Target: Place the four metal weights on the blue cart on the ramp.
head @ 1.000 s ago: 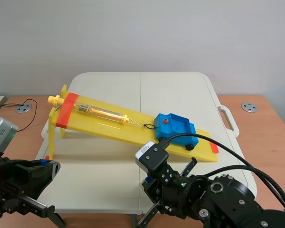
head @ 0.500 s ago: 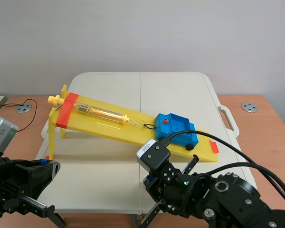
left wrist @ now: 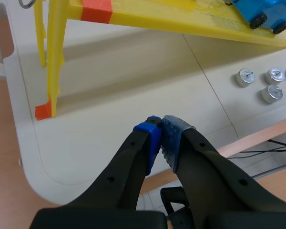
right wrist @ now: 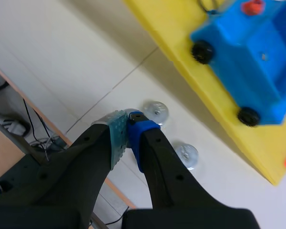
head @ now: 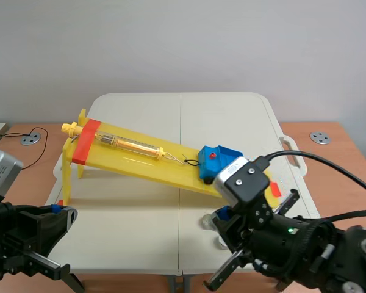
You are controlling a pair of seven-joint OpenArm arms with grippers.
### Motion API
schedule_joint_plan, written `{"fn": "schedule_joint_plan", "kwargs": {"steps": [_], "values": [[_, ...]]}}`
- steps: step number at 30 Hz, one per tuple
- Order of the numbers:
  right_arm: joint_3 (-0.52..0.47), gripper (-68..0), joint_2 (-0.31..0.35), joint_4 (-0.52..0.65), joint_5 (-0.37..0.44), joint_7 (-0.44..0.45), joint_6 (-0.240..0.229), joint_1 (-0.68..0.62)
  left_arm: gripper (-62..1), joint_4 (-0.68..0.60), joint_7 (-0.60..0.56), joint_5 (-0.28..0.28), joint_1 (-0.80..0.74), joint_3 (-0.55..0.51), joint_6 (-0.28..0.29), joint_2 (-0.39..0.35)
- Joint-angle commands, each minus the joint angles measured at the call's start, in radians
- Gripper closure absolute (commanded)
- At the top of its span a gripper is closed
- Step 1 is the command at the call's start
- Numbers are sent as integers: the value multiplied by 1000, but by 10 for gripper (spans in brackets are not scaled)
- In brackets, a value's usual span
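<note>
Table (head: 134, 110) — right pincer (right wrist: 127, 120) farther right, seemingly

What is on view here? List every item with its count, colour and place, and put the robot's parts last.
White folding table: one, white, on the desk, carrying everything else.
Brown wooden desk: one, brown, under the table.
Yellow plastic ramp: one, yellow with orange-red bands, standing on the table.
Clear spring scale: one, clear with a yellow core, lying on the ramp's upper part.
Blue plastic cart: one, blue with black wheels, at the ramp's low end.
Round metal weights: three clear and a fourth cut off at the view's edge, silver, the three on the table below the cart and the fourth in the right gripper.
Left gripper: black, shut and empty, over the table's near edge.
Right gripper: black, shut and holding a metal weight, above the table beside the weights.
</note>
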State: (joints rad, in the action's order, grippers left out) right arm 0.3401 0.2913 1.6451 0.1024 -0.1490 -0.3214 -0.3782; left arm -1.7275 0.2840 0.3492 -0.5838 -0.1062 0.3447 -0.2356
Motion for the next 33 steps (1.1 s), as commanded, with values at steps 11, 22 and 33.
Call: {"fn": "schedule_joint_plan", "kwargs": {"steps": [11, 22, 33], "values": [[-334, -6, -21, 268, 493, -26, -45, -1, -25, -69, -103, 73, 19, -10, 26, 5], [-418, -6, -177, 147, 540, -74, -11, 183, -25, -69, -103, 74, 19, -10, 26, 5], [-417, -6, -236, -55, 610, -99, -20, 348, -25, -69, -103, 74, 19, -10, 26, 5]]}}
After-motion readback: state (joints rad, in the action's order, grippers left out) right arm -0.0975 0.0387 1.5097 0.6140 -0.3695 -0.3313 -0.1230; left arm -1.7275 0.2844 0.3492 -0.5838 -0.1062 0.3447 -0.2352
